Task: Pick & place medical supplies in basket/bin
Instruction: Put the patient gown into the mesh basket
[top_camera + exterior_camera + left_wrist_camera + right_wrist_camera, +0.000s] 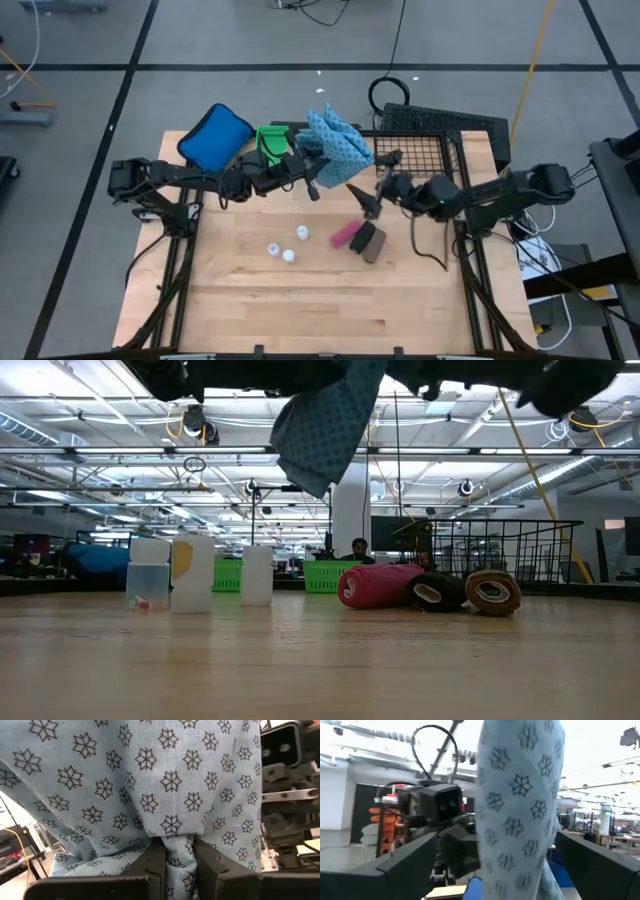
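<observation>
Thin star-printed cloth (pixel 335 145) hangs crumpled, pinched in left gripper (pixel 313 183), lifted off table. Right gripper (pixel 366 200) just beside, fingers spread wide around it; wire basket (pixel 425 140) behind.

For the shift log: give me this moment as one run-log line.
left gripper: shut on patterned cloth, lifted | right gripper: open, beside cloth | basket: no supplies visible inside | bottles, rolls: on table

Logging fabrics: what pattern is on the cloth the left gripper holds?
Dark snowflake-like stars on light blue cloth; clearest in the left wrist view.
</observation>
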`<action>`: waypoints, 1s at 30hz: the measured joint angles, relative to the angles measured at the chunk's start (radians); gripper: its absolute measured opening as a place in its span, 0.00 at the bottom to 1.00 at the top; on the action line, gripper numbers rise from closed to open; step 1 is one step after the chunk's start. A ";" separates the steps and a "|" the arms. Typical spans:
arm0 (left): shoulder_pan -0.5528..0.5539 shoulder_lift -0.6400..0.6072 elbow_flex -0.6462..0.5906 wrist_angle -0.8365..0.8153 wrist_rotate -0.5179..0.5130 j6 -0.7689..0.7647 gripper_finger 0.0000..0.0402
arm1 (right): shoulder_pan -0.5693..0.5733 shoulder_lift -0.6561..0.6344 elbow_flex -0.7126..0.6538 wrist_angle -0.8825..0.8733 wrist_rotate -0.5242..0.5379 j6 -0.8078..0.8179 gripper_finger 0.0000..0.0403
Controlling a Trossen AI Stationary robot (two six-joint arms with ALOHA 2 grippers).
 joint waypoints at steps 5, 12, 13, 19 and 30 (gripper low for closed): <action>0.000 0.000 0.000 -0.025 0.005 0.005 0.14 | -0.069 0.071 0.082 0.030 -0.105 0.069 0.97; 0.001 0.000 0.000 -0.055 0.002 0.005 0.14 | -0.119 0.142 0.193 -0.014 -0.116 0.091 0.97; 0.001 0.000 0.000 -0.055 0.001 0.005 0.14 | -0.125 0.146 0.204 -0.035 -0.116 0.102 0.97; 0.000 0.000 0.000 -0.075 -0.001 -0.001 0.14 | -0.157 0.159 0.241 -0.123 -0.113 0.165 0.93; 0.000 0.000 0.000 -0.135 -0.041 0.013 0.14 | -0.174 0.146 0.243 -0.220 -0.110 0.153 0.50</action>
